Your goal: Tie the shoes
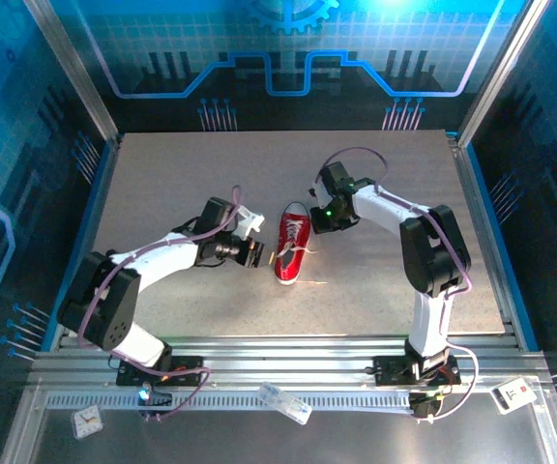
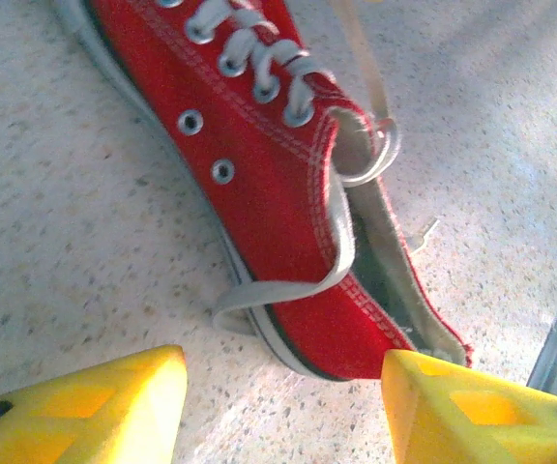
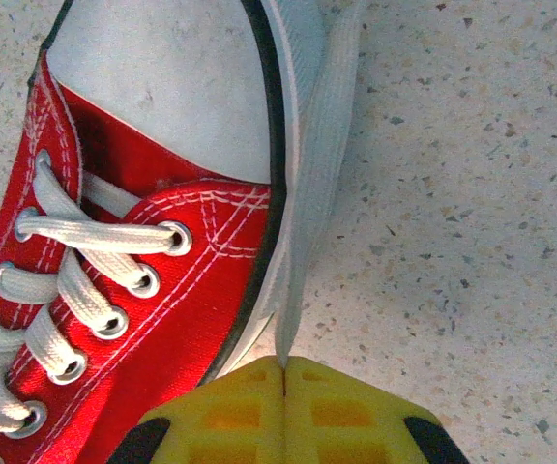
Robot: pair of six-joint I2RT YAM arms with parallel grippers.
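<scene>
- Shoe: lies sole down on the table. All positions below are given from the shoe.
- Lacing: threaded through the eyelets, with no knot visible. Judged status: early, with the strands being gathered before the first crossing.
- Lace: a flat strand that runs along the shoe's sole edge, beside the toe cap, into the right gripper.
- Strand: the second length. It drapes over the shoe's side wall close to the heel end and reaches the table just beside the sole.
- Right gripper: just beside the shoe's forward side, pinched closed on the lace, which comes out of the seam between its fingers.
- Left gripper: near the shoe's heel end on the opposite side. Its jaws are apart with nothing between them, and the strand lies just beyond its fingertips.
- Step in hand (judged): take the strand with the left gripper.
- Set the open jaws square across the flat of the strand, where it hangs free of the side wall.
- Advance low, so that one finger passes under the strand and not into the canvas.
- Close on the strand alone; a pinch that includes the sole or collar will drag the shoe.
- Do not slacken the right grip, because the tensioned lace steadies the shoe.
- Draw away from the shoe only until the slack is gone, then cross over the tongue.
</scene>
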